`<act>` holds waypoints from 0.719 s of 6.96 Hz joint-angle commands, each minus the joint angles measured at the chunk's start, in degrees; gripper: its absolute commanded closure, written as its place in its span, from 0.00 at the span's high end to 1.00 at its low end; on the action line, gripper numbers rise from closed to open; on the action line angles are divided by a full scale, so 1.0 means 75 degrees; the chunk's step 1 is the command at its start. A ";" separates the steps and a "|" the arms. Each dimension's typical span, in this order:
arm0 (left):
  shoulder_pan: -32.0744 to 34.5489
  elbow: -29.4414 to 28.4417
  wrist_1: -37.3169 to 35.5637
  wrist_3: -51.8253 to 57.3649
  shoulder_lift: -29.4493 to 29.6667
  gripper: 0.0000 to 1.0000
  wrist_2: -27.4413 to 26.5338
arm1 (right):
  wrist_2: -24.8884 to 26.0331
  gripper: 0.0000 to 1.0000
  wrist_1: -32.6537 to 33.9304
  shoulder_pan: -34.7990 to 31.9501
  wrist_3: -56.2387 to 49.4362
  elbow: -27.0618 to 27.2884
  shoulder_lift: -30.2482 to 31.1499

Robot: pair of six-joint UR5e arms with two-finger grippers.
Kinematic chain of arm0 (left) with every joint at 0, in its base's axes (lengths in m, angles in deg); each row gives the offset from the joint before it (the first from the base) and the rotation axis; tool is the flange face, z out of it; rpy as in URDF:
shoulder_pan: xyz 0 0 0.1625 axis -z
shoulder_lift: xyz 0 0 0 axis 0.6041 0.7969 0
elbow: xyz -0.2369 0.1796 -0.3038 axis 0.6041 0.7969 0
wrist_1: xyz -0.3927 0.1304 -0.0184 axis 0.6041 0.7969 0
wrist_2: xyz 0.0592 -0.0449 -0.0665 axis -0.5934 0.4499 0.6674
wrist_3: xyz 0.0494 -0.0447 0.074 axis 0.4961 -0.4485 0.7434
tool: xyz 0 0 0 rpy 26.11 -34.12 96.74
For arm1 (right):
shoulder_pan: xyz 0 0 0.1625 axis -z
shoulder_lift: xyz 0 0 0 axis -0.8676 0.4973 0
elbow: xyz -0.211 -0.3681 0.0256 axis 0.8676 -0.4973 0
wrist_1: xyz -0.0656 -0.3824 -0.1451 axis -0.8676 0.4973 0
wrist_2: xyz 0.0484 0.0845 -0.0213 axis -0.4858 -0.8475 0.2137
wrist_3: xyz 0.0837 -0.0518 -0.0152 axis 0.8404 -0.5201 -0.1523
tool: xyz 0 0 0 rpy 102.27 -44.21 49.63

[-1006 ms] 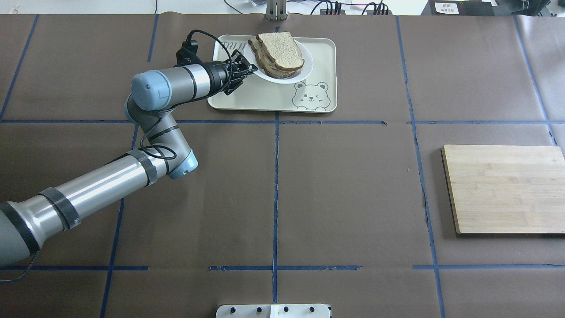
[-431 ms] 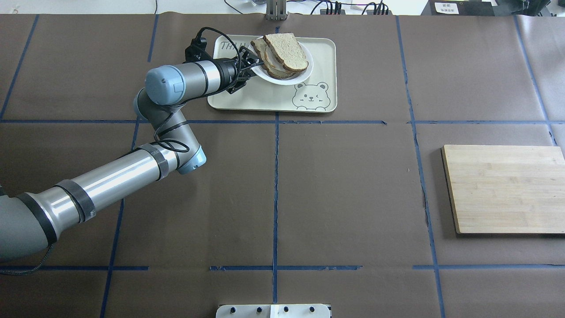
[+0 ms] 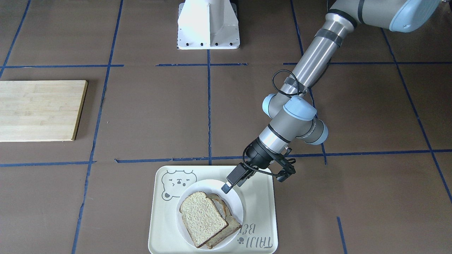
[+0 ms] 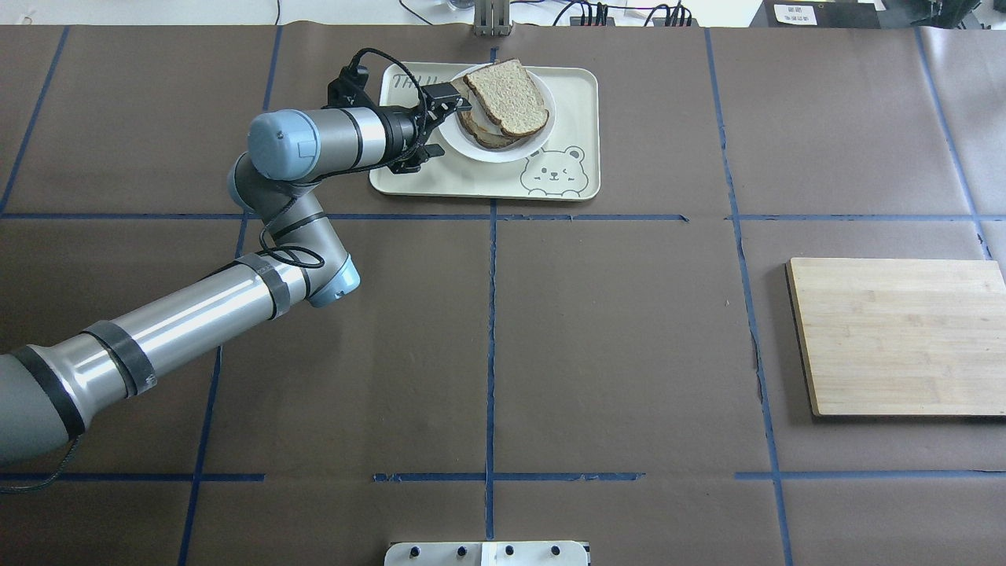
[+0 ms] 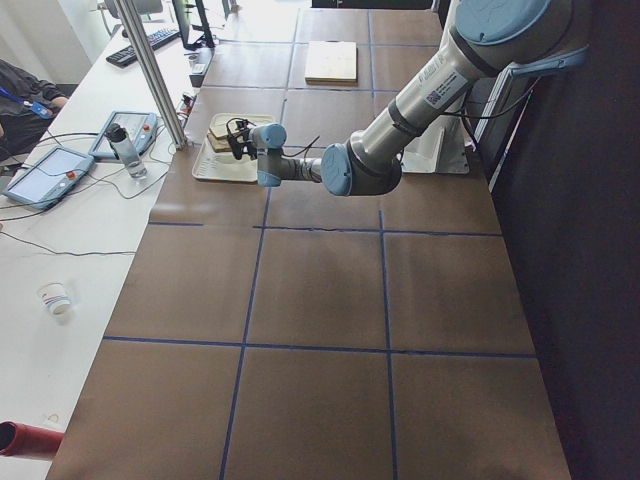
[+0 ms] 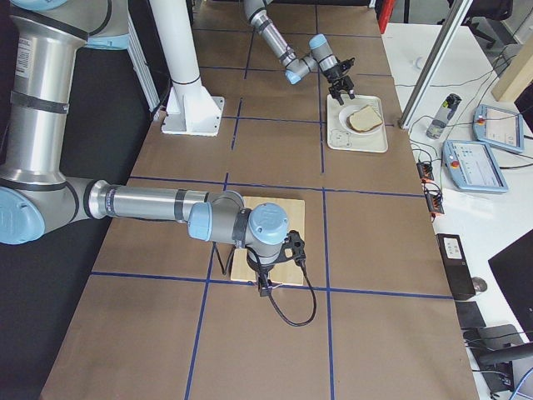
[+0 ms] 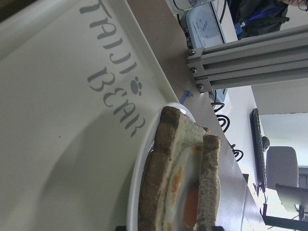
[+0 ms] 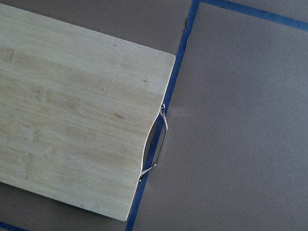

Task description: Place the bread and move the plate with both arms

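The plate (image 4: 491, 154) sits on the cream bear tray (image 4: 574, 102) at the table's far side. It carries a stack: the plain bread (image 4: 509, 96) on top, then a fried egg and another slice below, seen edge-on in the left wrist view (image 7: 209, 183). My left gripper (image 4: 460, 104) is at the plate's left rim, its upper finger over the rim (image 3: 227, 185), opening. My right gripper (image 6: 265, 279) shows only in the exterior right view, above the wooden board's corner. It is open.
A bamboo cutting board (image 4: 896, 338) with a metal handle (image 8: 161, 144) lies at the table's right. The white robot base (image 3: 208, 24) stands at the near edge. The tray's raised rim (image 3: 257, 211) surrounds the plate. Blue tape lines cross the brown table cover.
My left gripper pushed in at the plate's rim, then drew back a little leftward. The plate with its stack shifted with it and now overlaps the bear drawing's ear.
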 commanded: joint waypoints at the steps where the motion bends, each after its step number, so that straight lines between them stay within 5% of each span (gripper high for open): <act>1: 0.0406 0.2279 -0.2313 0.0371 -0.0765 1.00 0.1467 | 0.0000 1.00 0.0000 0.0000 0.0000 0.0000 0.0000; 3: 0.0806 0.4529 -0.5412 0.2715 -0.1679 1.00 0.2340 | 0.0000 1.00 0.0000 0.0000 0.0000 0.0000 0.0000; 5: 0.1028 0.6873 -0.9231 0.6436 -0.2558 1.00 0.2402 | 0.0000 1.00 0.0000 0.0000 0.0000 0.0000 0.0000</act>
